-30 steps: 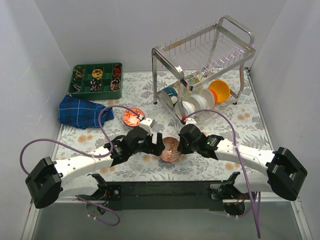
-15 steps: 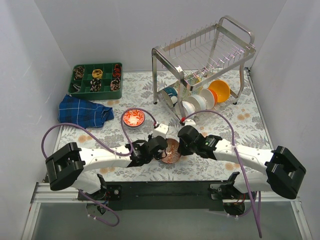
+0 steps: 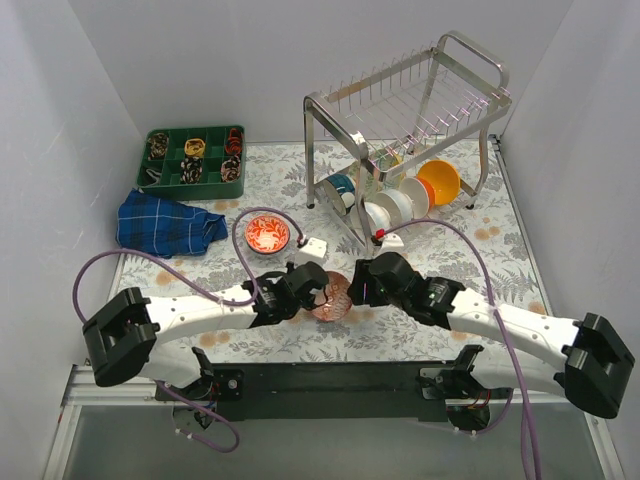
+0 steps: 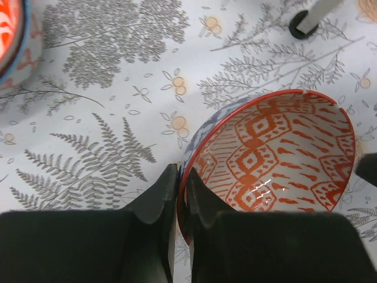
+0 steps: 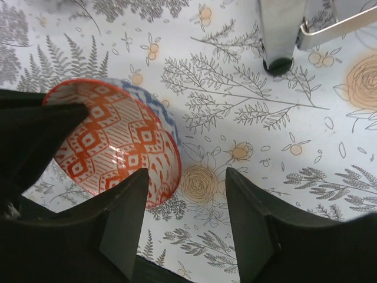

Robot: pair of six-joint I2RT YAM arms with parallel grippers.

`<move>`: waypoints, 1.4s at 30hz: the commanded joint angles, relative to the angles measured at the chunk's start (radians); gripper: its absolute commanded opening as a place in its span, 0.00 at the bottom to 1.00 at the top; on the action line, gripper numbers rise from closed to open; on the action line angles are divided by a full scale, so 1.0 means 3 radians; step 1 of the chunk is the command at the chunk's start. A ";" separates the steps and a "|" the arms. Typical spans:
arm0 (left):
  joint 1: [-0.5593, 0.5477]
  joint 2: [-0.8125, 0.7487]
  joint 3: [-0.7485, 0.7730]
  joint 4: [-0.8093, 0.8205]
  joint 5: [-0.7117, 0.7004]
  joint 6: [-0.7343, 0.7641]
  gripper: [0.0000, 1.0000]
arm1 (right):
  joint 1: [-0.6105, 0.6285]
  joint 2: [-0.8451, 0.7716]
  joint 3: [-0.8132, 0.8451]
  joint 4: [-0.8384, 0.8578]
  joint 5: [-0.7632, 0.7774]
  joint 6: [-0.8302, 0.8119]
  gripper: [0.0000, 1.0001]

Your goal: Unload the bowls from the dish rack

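Note:
A red-and-white patterned bowl [image 3: 337,298] with a blue-and-white outside hangs tilted low over the table between the two arms. My left gripper [image 4: 181,174] is shut on its rim [image 4: 184,177], one finger inside and one outside. My right gripper [image 5: 187,174] stands open just right of that bowl [image 5: 112,138], which is not between its fingers. The dish rack [image 3: 410,110] stands at the back right. On its lower shelf I see a teal bowl [image 3: 340,185], white bowls [image 3: 388,208] and an orange bowl [image 3: 440,181]. A red bowl [image 3: 267,234] sits on the table to the left.
A green compartment tray [image 3: 193,160] with small items stands at the back left, and a blue plaid cloth [image 3: 165,222] lies in front of it. A rack leg [image 5: 277,35] stands close beyond my right gripper. Purple cables loop over the floral tablecloth.
My left arm has reached in and its gripper has shut on the patterned bowl's rim. My right gripper, shut on that bowl before, has opened and let it go.

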 commanded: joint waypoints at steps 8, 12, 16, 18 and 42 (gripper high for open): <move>0.1203 -0.0620 0.0509 -0.0255 0.0652 0.0536 0.00 | 0.0018 -0.0677 -0.0272 0.0439 0.0447 -0.0465 0.71; 0.1831 -0.0461 0.0734 -0.0322 0.0876 0.0757 0.00 | 0.0018 -0.0754 -0.0353 0.0469 0.0468 -0.0496 0.71; 0.2242 -0.0125 0.0908 -0.0317 0.1158 0.0819 0.00 | 0.0018 -0.0790 -0.0379 0.0469 0.0462 -0.0517 0.72; 0.2365 -0.0006 0.1000 -0.0342 0.1337 0.0819 0.00 | 0.0018 -0.0831 -0.0399 0.0469 0.0478 -0.0517 0.72; 0.2738 0.0352 0.0832 -0.0225 0.1486 0.0834 0.44 | 0.0018 -0.0877 -0.0476 0.0449 0.0498 -0.0568 0.75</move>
